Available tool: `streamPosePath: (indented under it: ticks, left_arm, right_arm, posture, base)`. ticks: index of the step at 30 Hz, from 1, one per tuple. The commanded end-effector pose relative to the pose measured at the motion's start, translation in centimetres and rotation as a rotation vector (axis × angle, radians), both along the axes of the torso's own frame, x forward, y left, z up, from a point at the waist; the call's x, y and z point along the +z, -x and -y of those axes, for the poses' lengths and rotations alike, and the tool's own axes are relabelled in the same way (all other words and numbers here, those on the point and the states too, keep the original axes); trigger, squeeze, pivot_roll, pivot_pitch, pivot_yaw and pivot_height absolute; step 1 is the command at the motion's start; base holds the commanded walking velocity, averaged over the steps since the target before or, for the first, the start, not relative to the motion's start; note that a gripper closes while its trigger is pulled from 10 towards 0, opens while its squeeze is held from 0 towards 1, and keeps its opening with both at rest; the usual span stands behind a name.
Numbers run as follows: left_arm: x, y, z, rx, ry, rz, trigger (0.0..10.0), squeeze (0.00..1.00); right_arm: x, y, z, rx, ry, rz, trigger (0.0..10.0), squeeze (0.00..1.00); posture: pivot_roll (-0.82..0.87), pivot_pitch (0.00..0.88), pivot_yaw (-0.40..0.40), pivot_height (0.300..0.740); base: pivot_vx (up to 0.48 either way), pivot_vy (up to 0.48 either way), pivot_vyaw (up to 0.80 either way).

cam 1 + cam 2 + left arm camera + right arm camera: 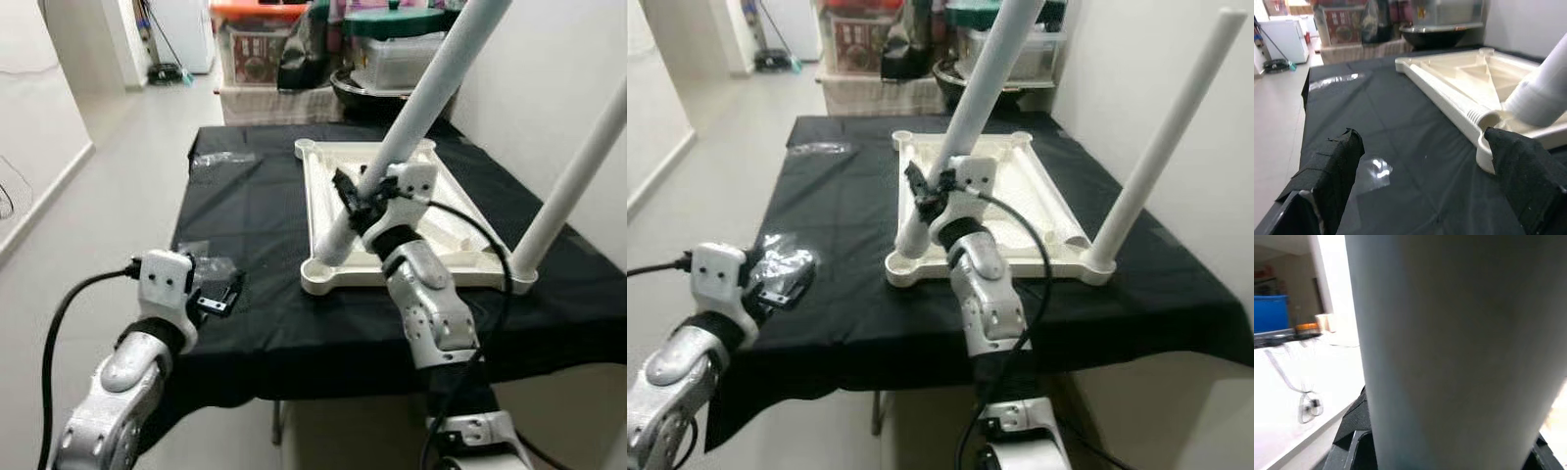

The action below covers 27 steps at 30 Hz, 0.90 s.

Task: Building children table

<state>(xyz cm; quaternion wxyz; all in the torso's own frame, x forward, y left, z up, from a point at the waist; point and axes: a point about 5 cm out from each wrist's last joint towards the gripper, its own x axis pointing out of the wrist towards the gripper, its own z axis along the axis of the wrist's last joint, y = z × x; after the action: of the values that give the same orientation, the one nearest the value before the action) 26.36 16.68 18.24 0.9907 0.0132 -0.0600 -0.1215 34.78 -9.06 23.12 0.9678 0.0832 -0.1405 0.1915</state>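
Above tabletop (460,245), right end effector (355,201) around tilted leg (421,98)

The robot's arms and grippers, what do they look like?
Both arms are silver jointed shells with screw holes, each trailed by a black cable. The left gripper and right gripper sit on white wrist blocks, and their fingers are black, wrapped in matte tape-like padding.

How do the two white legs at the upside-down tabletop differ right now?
The near-left leg is gripped low down by the right gripper; the near-right leg stands free. The near-left leg's foot hangs in the air near the tabletop's near-left corner socket, the near-right leg's sits at the near-right corner. Both are plain white tubes, leaning up and to the right in the eye views.
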Motion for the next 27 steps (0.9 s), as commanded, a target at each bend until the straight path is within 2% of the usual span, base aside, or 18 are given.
streamPosePath:
  ticks: [1,5,11,19,27]
  left_arm:
    - [0.36,-0.15,-0.14,0.020,0.009,0.023,10.0,0.00]
    - [0.39,-0.20,-0.24,0.037,0.022,0.028,10.0,0.00]
    - [0.19,-0.20,-0.23,0.046,0.024,0.034,10.0,0.00]
    - [-0.12,0.08,0.23,0.034,0.025,0.034,10.0,0.00]
    - [-0.56,0.30,0.57,0.010,0.015,0.018,10.0,0.00]
  right_arm:
    - [0.32,0.26,0.15,-0.010,0.013,0.036,10.0,0.00]
    - [0.34,0.29,-0.05,-0.002,0.024,0.039,10.0,0.00]
    - [0.60,0.19,-0.14,-0.002,0.032,0.048,10.0,0.00]
    - [0.65,0.01,0.36,-0.009,0.024,0.044,10.0,0.00]
    - [0.66,-0.11,0.73,-0.027,0.029,0.046,10.0,0.00]
  posture:
    - [0.05,0.000,-0.021,0.740]
    - [0.05,0.000,-0.025,0.740]
    - [0.05,0.000,-0.032,0.740]
    - [0.05,0.000,-0.037,0.740]
    - [0.05,0.000,-0.037,0.740]
  base:
    - [0.000,0.000,0.00]
    - [0.165,0.000,0.00]
    - [0.327,0.000,0.69]
    - [0.307,0.000,0.00]
    - [0.000,0.000,0.00]
